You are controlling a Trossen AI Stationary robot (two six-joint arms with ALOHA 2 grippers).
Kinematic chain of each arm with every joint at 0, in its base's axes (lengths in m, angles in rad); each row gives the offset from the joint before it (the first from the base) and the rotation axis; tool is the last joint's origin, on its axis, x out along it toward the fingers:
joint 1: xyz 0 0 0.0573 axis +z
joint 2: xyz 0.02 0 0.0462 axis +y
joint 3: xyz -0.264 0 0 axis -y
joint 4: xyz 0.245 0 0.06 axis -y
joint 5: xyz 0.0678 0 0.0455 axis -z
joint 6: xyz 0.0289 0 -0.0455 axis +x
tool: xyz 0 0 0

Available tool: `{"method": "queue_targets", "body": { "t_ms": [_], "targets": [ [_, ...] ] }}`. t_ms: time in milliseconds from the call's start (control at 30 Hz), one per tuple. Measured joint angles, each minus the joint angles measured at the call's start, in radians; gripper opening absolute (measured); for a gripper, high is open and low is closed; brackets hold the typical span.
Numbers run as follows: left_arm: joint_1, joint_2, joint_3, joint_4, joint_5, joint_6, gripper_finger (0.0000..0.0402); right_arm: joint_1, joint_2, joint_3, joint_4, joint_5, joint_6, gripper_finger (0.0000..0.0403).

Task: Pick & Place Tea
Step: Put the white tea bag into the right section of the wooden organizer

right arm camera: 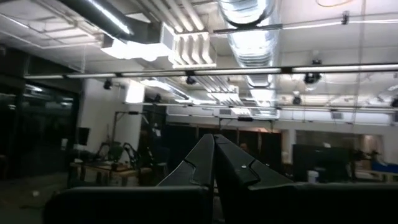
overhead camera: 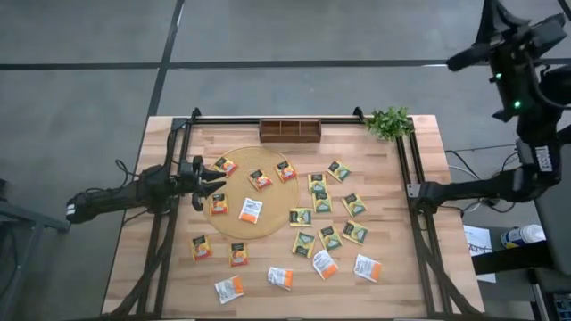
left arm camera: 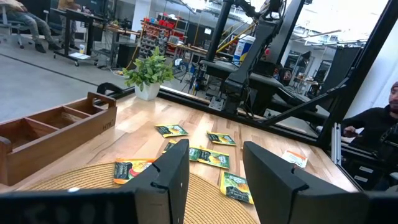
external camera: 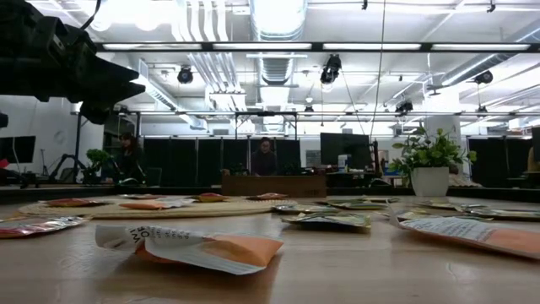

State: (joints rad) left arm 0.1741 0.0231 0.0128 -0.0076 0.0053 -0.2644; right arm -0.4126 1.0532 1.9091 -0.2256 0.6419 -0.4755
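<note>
The whole table is seen from straight above in the high view, from well off. In the low view it is looked across level, very near the surface, toward the room. The left wrist view is aimed past its own pincer across the table; the potted plant at 1 o'clock of the table is shared with both other views. The right wrist view is pointed at the ceiling.
</note>
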Motion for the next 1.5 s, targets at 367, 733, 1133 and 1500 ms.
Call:
{"method": "queue_targets", "body": {
  "t_ms": [367,733,1133,1500],
  "targets": [
    [0.0,0.0,0.0,0.0,0.0,0.0,0.0145,-0.001,0.187,0.422,-0.146,-0.016,-0.097,0.0009],
    [0.0,0.0,0.0,0.0,0.0,0.0,0.0145,-0.002,0.339,0.437,-0.194,-0.027,-0.155,0.0009],
    [0.0,0.0,0.0,0.0,0.001,0.0,0.0145,-0.243,0.499,0.447,-0.736,-0.343,0.273,0.0009],
    [0.0,0.0,0.0,0.0,0.001,0.0,0.0145,-0.323,0.57,0.447,-1.213,-1.127,0.382,0.0009]
  ]
}}
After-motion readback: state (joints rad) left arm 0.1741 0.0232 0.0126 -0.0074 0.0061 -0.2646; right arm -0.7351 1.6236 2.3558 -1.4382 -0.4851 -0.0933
